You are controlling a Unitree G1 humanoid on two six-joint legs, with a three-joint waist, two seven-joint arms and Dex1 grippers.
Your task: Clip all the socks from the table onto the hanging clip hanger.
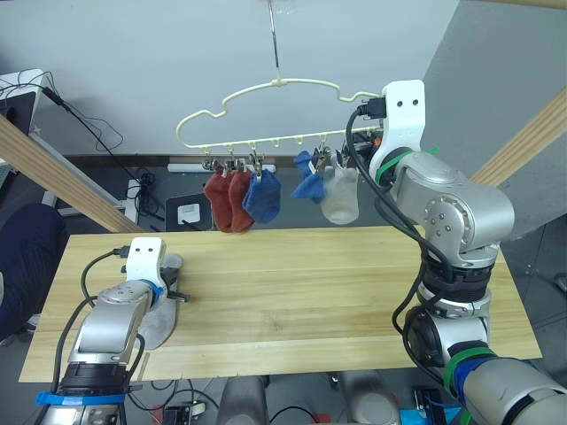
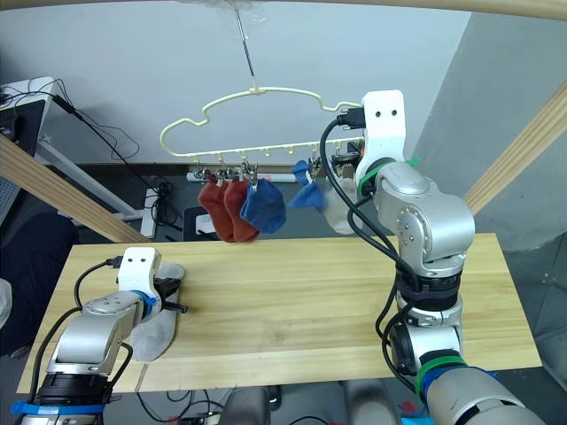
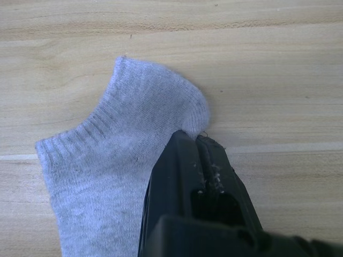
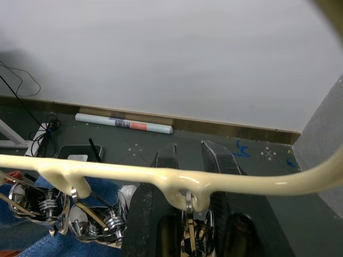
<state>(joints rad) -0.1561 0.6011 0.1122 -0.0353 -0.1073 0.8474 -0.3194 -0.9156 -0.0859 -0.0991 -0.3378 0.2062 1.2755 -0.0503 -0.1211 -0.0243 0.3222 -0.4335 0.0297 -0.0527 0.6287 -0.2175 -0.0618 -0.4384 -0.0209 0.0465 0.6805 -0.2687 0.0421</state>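
Left wrist view is giving me the clearest read: my left gripper [image 3: 199, 140] is lying low on the table [image 1: 310, 292] with its two black fingers pressed together, pinching the heel edge of the last grey sock [image 3: 115, 176]. That sock is lying flat on the pale planks near the table's left end, cuff ribbing facing away from the fingers.

Up above, I am seeing the clip hanger [image 1: 266, 99] dangling from its metal hook over the far edge of the table. Five socks are hanging from its clips: two rust red socks [image 1: 226, 200] side by side, a blue sock [image 1: 263, 197] touching them, then a second blue sock [image 1: 309, 181] and a grey sock [image 1: 340, 197] further right.

My right gripper [image 4: 188, 160] is raised at the hanger's right end. Its fingers are standing slightly apart, straddling the yellow wire and one silver clip [image 4: 188, 211]; I cannot tell whether they are actually squeezing that clip.
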